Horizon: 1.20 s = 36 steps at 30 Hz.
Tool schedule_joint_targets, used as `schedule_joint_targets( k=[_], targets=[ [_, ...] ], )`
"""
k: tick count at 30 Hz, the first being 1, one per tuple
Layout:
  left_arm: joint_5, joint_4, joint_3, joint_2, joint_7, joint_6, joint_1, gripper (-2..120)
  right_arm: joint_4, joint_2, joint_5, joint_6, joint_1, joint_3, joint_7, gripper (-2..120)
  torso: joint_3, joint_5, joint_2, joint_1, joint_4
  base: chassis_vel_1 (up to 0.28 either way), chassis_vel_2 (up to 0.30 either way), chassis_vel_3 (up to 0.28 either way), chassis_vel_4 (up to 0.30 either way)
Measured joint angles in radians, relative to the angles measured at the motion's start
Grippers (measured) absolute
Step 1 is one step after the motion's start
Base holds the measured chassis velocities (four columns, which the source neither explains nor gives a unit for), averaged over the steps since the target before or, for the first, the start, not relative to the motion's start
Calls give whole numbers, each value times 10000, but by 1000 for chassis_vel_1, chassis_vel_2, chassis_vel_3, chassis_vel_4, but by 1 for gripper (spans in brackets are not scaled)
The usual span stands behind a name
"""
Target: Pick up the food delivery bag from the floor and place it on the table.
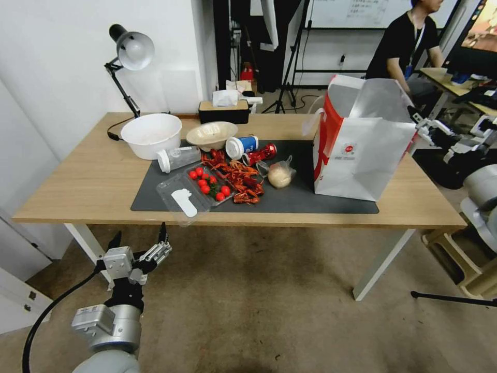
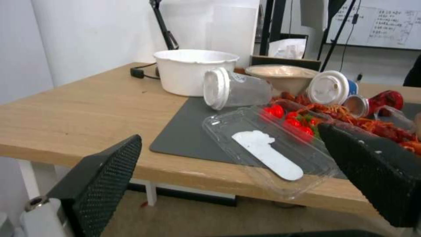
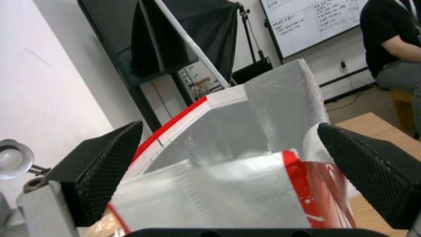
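Head view: bag stands upright on the tabletop, at 3 o'clock on the mat, near the right edge. Placing looks done. Right hand just beside the bag's top corner. Left hand spread, below the front edge at 7 o'clock

Left wrist view: left hand's pads apart, clear tray overhanging the edge

Right wrist view: right hand spread, bag rim between the pads, not pinched. Next: retreat toward 3 o'clock, open room there

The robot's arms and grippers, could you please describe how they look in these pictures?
The left arm is a silver-grey cylindrical body with a black wrist section and a black cable looping alongside. The left gripper has a light metal block base and two slim dark fingers. The fingers carry black, dimpled rubber pads. The right gripper is white and grey, on black and white links.
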Motion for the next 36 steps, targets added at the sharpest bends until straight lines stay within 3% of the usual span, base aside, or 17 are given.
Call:
schedule_joint_targets(
  k=[10,14,17,25,36],
  targets=[
    [-52,26,-11,41,0,-1,-55,100,575,171,-524,139,-573,89,-198,100,0,0,-1,1,0,0,0,0,0],
    [-65,12,-33,52,3,-1,-64,100,1086,331,-1612,521,-1148,201,-288,100,0,-1,-1,0,0,0,0,0,0],
    [-78,-2,-61,50,53,12,-56,100,1700,597,-3274,1106,-1970,280,-414,100,-1,-1,-1,0,0,0,0,0,0],
    [-27,-5,-46,9,146,24,-52,100,2554,1626,-6173,2283,-3677,76,-472,100,-1,-1,-1,-1,-1,0,0,0,0],
    [148,-17,-25,-49,376,115,12,100,2748,3747,-9984,3904,-5605,-1481,-106,100,-2,0,0,-1,0,0,0,0,0]
  ],
)
